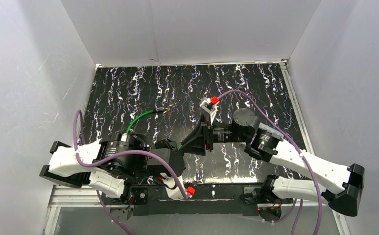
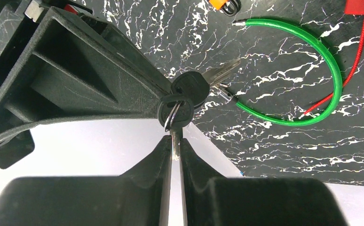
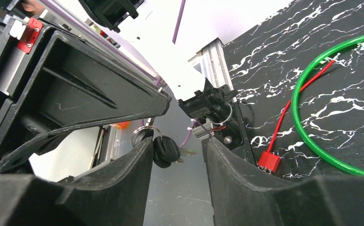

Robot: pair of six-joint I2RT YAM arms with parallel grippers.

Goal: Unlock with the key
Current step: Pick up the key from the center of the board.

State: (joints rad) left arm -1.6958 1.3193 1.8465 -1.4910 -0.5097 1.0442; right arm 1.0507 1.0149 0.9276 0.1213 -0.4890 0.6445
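Black, white-veined tabletop (image 1: pixel 129 88) boxed in by plain white walls (image 1: pixel 202 29). From above, only two arms meeting near the middle, with the fingertips and anything between them hidden under black housings. Grip readable from the wrist views alone.

Left hand (image 2: pixel 174 139): pressed almost fully together, pinching a thin metal blade hanging off the ring of the keys (image 2: pixel 189 88), up off the tabletop. Two round black key heads just past those fingertips, one silver blade pointing toward the cable.

Right hand (image 3: pixel 180 147): spread wide, gripping nothing. Black key heads against the inner face of one finger, well clear of the other. Same finger, in the left wrist view, touching the upper key head with its tip.

Beyond the keys, lying flat: green cable (image 2: pixel 333 70) in an open loop, bare metal ends apart. Orange lock (image 2: pixel 222 4) cut off by the top edge of the left wrist view. Red tag (image 3: pixel 269 162) on a red cord (image 3: pixel 302 88) crossing the loop, plainest from the right wrist.
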